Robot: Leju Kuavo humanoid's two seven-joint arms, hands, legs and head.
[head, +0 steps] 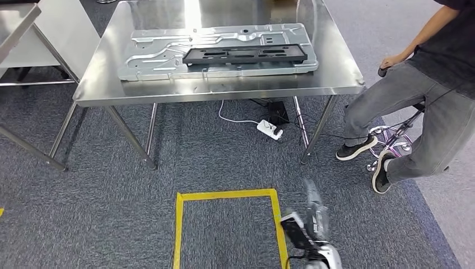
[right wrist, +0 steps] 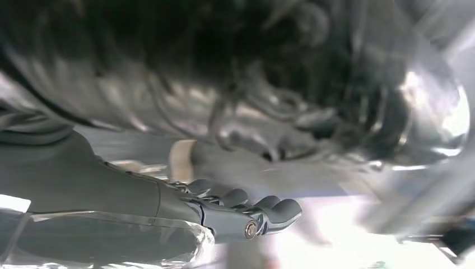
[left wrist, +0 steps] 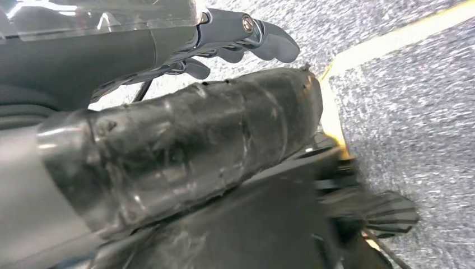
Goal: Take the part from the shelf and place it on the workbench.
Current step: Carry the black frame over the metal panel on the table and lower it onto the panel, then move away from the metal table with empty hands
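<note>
A black flat frame part (head: 246,54) lies on a large silver stamped plate (head: 218,50) on the steel workbench (head: 224,89) ahead of me. My right arm (head: 313,224) hangs low over the carpet, well short of the bench. In the left wrist view my left hand (left wrist: 241,39) hangs beside my body over the carpet with its fingers loosely extended and nothing in them. In the blurred right wrist view my right hand (right wrist: 241,207) also has its fingers stretched out and holds nothing.
A person (head: 431,84) sits on a stool (head: 392,140) right of the bench. A yellow tape square (head: 224,196) marks the carpet in front of me. A white power strip (head: 270,130) and cables lie under the bench. Another steel table (head: 17,22) stands at far left.
</note>
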